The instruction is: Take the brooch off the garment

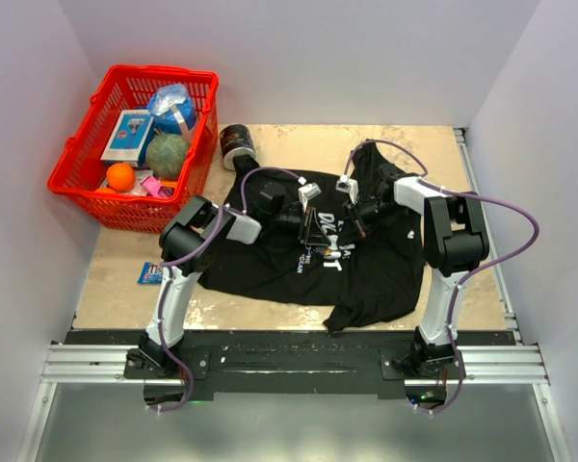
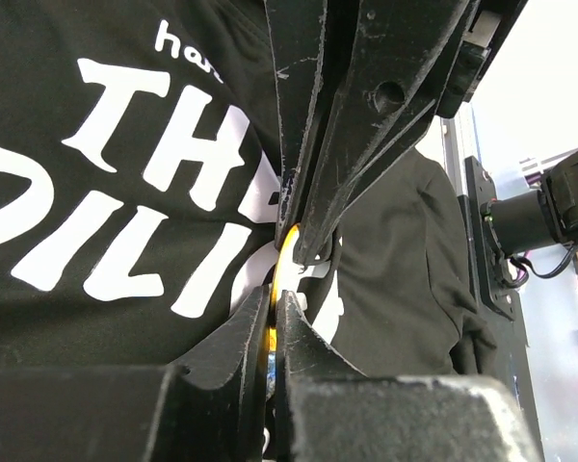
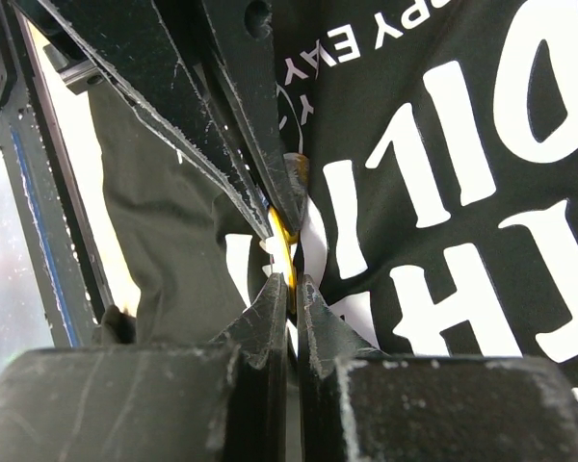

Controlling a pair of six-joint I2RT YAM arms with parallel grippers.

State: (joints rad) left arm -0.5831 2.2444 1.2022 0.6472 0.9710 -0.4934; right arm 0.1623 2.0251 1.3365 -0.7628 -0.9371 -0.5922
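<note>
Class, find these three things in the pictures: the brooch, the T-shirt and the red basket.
brooch [image 3: 283, 248], right wrist view, on its visible gold edge.
T-shirt [image 1: 260, 268], top external view, on plain black fabric left of the lettering.
red basket [image 1: 106, 204], top external view, on its near wall.

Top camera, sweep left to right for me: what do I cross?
Basket → can → left gripper → right gripper, both shut on the brooch over the shirt → right arm.
</note>
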